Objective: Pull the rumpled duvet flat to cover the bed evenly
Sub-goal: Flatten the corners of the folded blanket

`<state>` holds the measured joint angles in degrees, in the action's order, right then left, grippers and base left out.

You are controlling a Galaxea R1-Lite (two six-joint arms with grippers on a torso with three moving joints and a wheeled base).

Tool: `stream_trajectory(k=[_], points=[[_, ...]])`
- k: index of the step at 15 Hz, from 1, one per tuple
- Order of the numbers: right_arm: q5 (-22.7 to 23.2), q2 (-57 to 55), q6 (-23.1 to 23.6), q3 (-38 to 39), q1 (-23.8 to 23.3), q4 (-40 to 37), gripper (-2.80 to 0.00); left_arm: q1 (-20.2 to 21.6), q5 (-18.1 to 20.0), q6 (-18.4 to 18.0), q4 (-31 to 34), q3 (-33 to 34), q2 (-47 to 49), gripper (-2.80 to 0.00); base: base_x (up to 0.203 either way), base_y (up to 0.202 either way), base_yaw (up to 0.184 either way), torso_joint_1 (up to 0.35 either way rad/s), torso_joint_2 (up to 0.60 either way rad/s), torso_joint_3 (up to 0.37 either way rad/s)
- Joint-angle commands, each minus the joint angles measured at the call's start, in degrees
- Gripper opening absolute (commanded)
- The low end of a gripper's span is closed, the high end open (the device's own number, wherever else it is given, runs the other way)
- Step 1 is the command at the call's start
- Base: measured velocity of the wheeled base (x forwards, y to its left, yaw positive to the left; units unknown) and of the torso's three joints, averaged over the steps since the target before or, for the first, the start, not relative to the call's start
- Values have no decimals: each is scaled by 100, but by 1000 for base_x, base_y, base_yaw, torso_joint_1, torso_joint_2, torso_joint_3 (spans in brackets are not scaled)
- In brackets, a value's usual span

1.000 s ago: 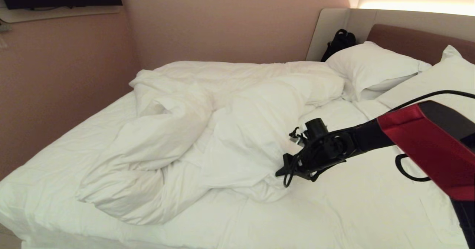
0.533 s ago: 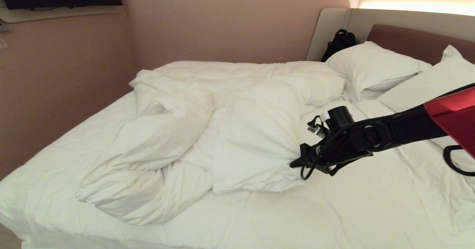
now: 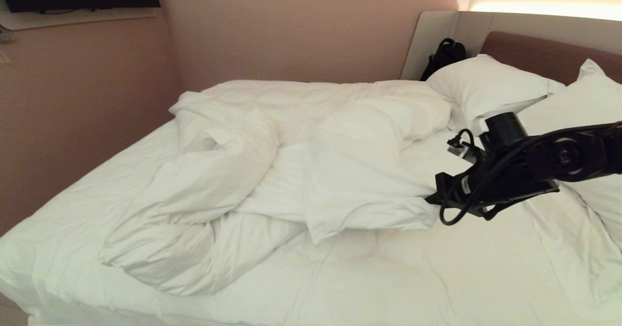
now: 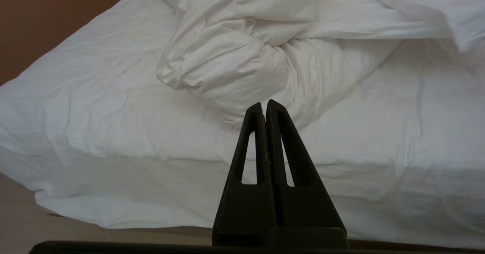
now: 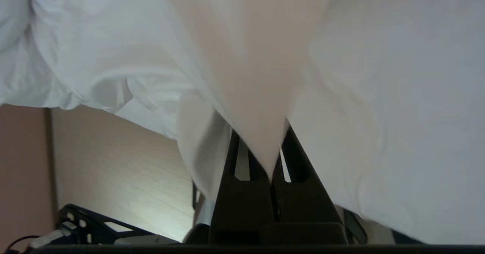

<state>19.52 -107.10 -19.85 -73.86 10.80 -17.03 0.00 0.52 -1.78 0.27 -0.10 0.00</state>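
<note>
The white duvet (image 3: 233, 170) lies bunched in thick folds across the middle and left of the bed (image 3: 388, 277). My right gripper (image 3: 430, 200) reaches in from the right and is shut on a fold of the duvet, which stretches out towards the pillows. In the right wrist view the duvet cloth (image 5: 246, 57) runs down between the shut fingers (image 5: 227, 163) and hides their tips. My left gripper (image 4: 264, 108) is shut and empty, held off the bed's near edge and pointing at a rolled lump of duvet (image 4: 235, 61).
Two white pillows (image 3: 486, 90) (image 3: 573, 112) lean on the brown headboard (image 3: 534, 54) at the back right. A black bag (image 3: 444, 56) sits in the corner behind them. Walls close in on the bed's left and far sides. Bare sheet (image 3: 413, 287) covers the near right.
My right arm has swung right and back towards the pillows, dragging the gripped duvet fold with it. The fold now lies stretched and flatter. The left arm has not moved.
</note>
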Motion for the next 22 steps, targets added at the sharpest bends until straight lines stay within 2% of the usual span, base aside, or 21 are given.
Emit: stream_trajectory(k=[1,5,11,19,22], points=[[-378,469,72,100,-6,-368,-280,0,0,2,0,-7,0,-280,0,0,0,0,0,0],[-831,628,262,100,-8,-634,-280,0,0,2,0,1,0,-280,0,0,0,0,0,0],[-836,430,247,180,-69,-635,-280,0,0,2,6,1,0,-280,0,0,0,0,0,0],[-599,639,280,735,-96,-562,-280,0,0,2,4,-4,0,-280,0,0,0,0,0,0],[-598,982,339,1189,-152,-542,-280,0,0,2,0,1,0,-280,0,0,0,0,0,0]])
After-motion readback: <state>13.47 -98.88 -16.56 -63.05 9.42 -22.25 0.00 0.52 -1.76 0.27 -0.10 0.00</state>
